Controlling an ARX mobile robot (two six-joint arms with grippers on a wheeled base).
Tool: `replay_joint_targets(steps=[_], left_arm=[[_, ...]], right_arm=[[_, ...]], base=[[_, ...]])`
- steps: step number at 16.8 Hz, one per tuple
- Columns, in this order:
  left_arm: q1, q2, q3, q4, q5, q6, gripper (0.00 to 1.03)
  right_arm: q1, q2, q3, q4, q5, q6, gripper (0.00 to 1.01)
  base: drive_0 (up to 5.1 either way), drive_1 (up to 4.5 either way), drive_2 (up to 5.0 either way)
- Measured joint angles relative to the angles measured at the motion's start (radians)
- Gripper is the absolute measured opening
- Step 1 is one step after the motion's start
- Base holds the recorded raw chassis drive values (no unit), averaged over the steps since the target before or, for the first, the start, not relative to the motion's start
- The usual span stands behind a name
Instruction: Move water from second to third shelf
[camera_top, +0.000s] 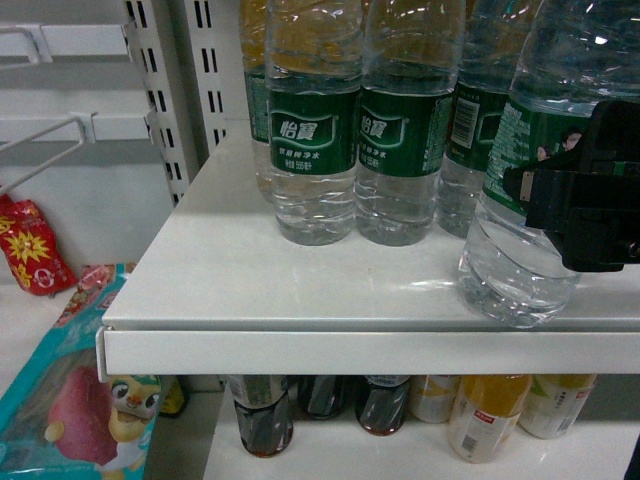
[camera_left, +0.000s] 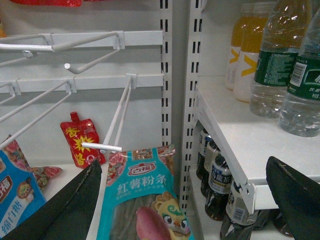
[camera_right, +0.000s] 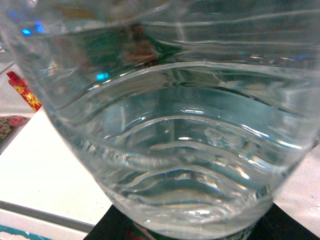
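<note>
**Q:** What does the right gripper (camera_top: 585, 195) have?

**A:** Its black body sits against the green label of the water bottle (camera_top: 535, 170) at the right front of the white shelf (camera_top: 300, 290). The right wrist view is filled by that bottle's ribbed clear base (camera_right: 170, 150), pressed close to the camera. The fingertips are hidden, so whether they clamp the bottle cannot be told.

**Q:** Where does the bottle stand?

**A:** Its base rests on the shelf near the front edge, just ahead of the row of matching green-label bottles (camera_top: 315, 130). Cola bottles (camera_top: 262, 412) and yellow drink bottles (camera_top: 485, 415) stand on the shelf below.

**Q:** And the left gripper (camera_left: 195, 205)?

**A:** Spread wide, holding nothing. Its dark fingers (camera_left: 65, 210) frame a teal snack packet (camera_left: 142, 200) hanging on a wire hook (camera_left: 117, 117), left of the shelving.
</note>
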Motion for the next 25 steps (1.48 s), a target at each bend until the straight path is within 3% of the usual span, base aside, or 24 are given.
replay_joint_targets(steps=[25], left_arm=[[0.0, 0.0, 0.0, 0.0, 0.0, 0.0, 0.98]], right_arm=[[-0.001, 0.107, 0.103, -0.013, 0.016, 0.029, 0.39]], base=[[0.0, 0.0, 0.0]])
